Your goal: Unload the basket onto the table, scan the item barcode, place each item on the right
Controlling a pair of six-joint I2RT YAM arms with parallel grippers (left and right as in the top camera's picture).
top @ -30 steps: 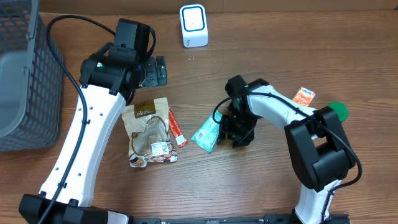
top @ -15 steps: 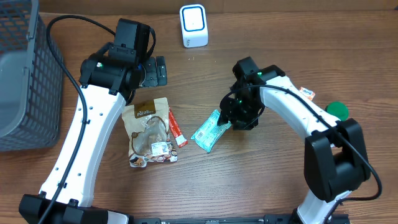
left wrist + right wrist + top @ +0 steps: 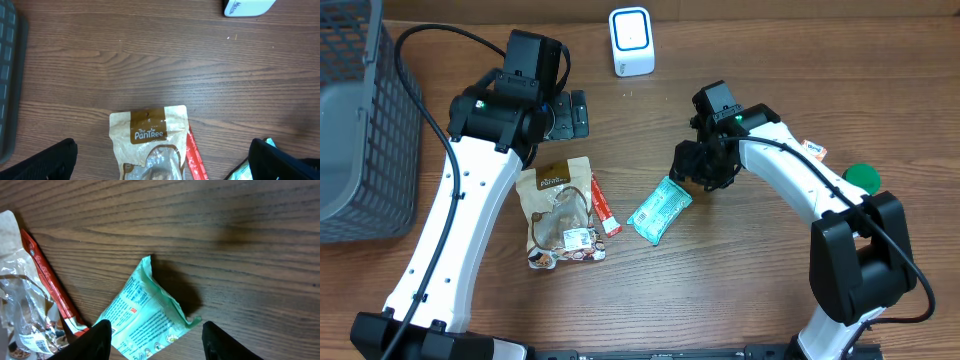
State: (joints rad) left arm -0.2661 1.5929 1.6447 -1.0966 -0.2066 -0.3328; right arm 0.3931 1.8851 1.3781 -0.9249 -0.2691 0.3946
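Barcode: cannot be made out; the print on the teal packet (image 3: pixel 659 209) is too small to read in any view.
Teal packet, position: flat on the table (image 3: pixel 720 300) near its middle, close beside the red stick sachet (image 3: pixel 604 205), well apart from the scanner (image 3: pixel 631 40).
Teal packet, visibility: its lower end is cut off in the right wrist view; only a corner shows in the left wrist view.
Right gripper (image 3: pixel 702 168): jaws partly apart with nothing clamped, close over the packet's far end.
Left gripper (image 3: pixel 575 114): jaws spread fully and empty; its own view shows only the two fingertips, at the lower corners.
Scanner: white housing with a blue-rimmed face; cut off by the top edge in the left wrist view.
Brown pouch (image 3: pixel 560 210): beside the sachet; its lower half lies outside the left wrist view.
Orange sachet (image 3: pixel 813 150): partly covered by the right arm.
Green round object (image 3: pixel 865 178): partly covered by the right arm; identity unclear.
Wire basket (image 3: pixel 360 120): cut off by the left edge.
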